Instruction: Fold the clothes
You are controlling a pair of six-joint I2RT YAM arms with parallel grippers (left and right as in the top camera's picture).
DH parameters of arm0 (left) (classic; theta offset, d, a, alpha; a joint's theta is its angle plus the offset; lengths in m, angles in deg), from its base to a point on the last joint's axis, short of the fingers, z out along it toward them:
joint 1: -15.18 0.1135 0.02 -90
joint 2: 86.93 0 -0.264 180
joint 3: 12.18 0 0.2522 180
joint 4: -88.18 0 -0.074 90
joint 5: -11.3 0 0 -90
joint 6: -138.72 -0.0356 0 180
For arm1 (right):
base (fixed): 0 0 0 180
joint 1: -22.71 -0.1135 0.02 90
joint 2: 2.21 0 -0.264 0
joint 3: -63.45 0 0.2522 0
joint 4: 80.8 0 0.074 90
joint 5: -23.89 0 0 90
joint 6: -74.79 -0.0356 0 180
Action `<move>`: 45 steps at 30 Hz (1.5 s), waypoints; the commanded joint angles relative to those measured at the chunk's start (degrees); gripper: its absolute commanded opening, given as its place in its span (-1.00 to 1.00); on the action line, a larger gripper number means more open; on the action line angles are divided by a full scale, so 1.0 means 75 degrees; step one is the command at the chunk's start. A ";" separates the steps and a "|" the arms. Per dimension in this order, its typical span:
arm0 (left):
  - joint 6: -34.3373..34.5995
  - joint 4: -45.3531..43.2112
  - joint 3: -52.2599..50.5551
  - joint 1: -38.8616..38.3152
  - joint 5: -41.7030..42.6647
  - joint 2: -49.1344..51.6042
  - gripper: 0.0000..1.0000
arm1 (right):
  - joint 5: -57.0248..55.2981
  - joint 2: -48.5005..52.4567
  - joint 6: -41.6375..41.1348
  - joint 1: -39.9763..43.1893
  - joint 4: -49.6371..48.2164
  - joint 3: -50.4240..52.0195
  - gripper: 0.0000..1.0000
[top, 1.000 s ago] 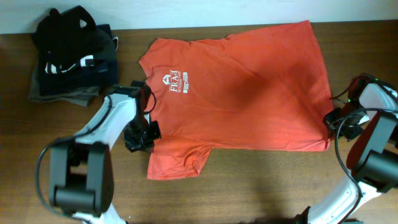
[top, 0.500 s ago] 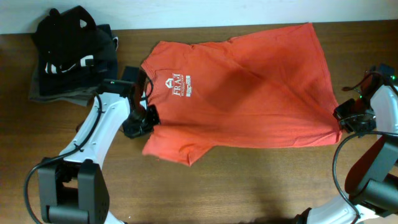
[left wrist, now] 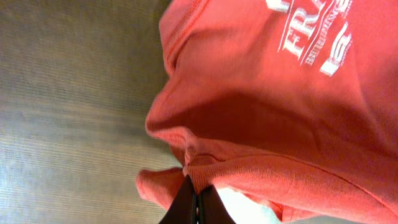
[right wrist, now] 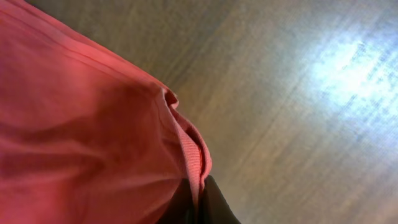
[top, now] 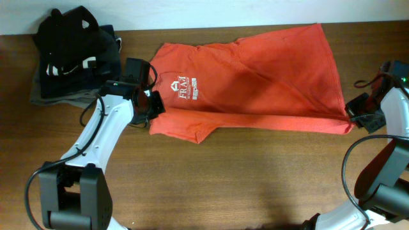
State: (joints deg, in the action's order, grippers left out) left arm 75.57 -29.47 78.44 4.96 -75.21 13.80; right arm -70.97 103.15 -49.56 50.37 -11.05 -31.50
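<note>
Clamping opposite ends of the orange-red T-shirt (top: 255, 76), the left gripper (top: 151, 105) and right gripper (top: 353, 117) hold it taut over a wooden table (top: 255, 185) by a white wall (top: 211, 11)

Left pincer (top: 152, 106) pinched closed, left arm (top: 105, 131) stretched forward, angled right; right pincer (top: 353, 119) pinched closed, right arm (top: 396, 115) bent inward.

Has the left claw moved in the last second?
Yes. The left claw, shut on the orange T-shirt, has moved toward the table's far side: from nearer than the dark clothes pile to level with its near edge.
</note>
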 commanded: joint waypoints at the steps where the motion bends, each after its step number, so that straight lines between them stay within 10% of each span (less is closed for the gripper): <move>1: 0.0035 -0.0300 0.0160 -0.0015 -0.0329 -0.0146 -0.99 | 0.0128 -0.0044 -0.0085 0.0006 -0.0245 -0.0012 -0.91; 35: -0.0172 -0.2652 0.0160 -0.0015 -0.0994 0.1090 -0.97 | -0.0023 0.0761 -0.0085 -0.0950 -0.2439 0.0006 -0.86; 45: -0.0312 -0.2833 0.0160 -0.0015 -0.1081 0.1192 -0.94 | -0.0044 0.0764 -0.0058 -0.0950 -0.2597 0.0026 -0.06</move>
State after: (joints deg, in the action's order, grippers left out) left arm 74.89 -50.32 78.58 4.96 -81.73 22.15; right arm -70.05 108.66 -49.76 43.33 -29.98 -31.50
